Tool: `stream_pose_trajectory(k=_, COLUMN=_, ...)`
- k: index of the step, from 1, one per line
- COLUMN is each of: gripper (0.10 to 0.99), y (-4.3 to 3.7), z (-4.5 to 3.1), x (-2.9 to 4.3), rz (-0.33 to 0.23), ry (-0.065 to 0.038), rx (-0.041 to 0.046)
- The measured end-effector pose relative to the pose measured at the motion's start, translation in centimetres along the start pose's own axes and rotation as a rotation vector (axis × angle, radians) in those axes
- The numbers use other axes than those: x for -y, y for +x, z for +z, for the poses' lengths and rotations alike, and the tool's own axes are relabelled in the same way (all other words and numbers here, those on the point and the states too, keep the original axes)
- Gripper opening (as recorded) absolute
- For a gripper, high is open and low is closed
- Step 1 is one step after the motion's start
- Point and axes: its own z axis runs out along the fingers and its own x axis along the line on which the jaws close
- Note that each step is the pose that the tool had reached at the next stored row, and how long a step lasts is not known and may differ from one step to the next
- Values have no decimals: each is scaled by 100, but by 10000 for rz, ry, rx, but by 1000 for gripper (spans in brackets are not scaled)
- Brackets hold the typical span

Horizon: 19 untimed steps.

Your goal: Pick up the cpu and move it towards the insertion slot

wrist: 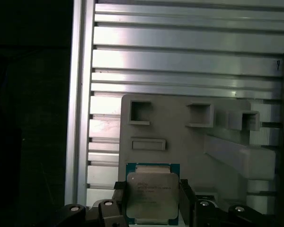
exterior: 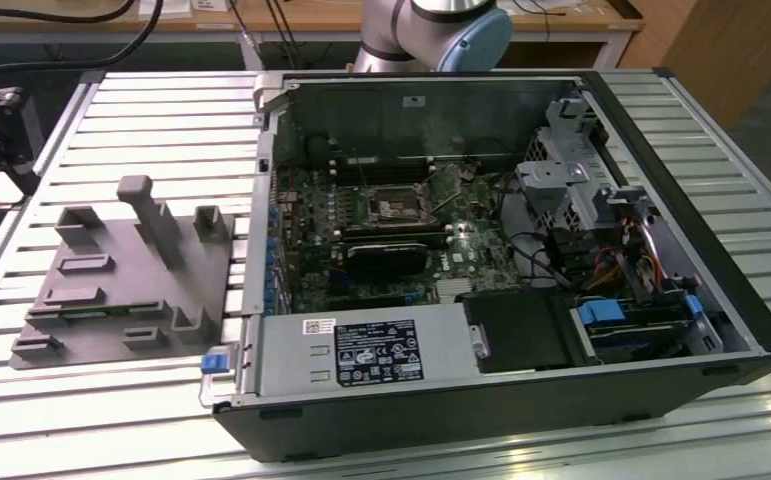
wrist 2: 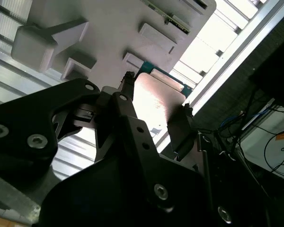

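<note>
The cpu (wrist: 152,193) is a flat square chip with a silvery top and a green rim. It sits between the two black fingers (wrist: 119,198) of my gripper (wrist: 152,201), which is shut on it. In the second wrist view the cpu (wrist 2: 154,101) shows its shiny face between the same fingers (wrist 2: 180,127) of the gripper (wrist 2: 154,111). It hangs over one edge of the grey plastic tray (wrist: 189,137). The insertion slot (exterior: 396,207) is the small square socket with a metal frame on the motherboard inside the open computer case (exterior: 492,250).
The grey tray (exterior: 105,290) with upright posts lies on the ribbed aluminium table (exterior: 158,110), at the exterior view's left of the case. Inside the case are a black card (exterior: 385,258), cables, drive cages and a power supply (exterior: 358,352). The arm's base (exterior: 439,30) stands behind the case.
</note>
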Motion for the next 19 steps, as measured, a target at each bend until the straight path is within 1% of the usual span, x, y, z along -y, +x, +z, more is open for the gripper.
stream_pose_trajectory(k=7, gripper=533, y=0, z=-93, x=-9, rz=0, ry=1, rx=1)
stream_pose_trajectory(k=8, gripper=533, y=0, z=-122, x=-12, rz=1, ry=3, rx=1)
stream_pose_trajectory(k=10, gripper=533, y=0, z=-228, x=-21, rz=1, ry=7, rx=0)
stream_pose_trajectory(k=16, gripper=533, y=0, z=-344, x=-31, rz=8, ry=19, rx=0)
stream_pose_trajectory(k=19, gripper=533, y=0, z=-417, x=-36, rz=13, ry=31, rx=0)
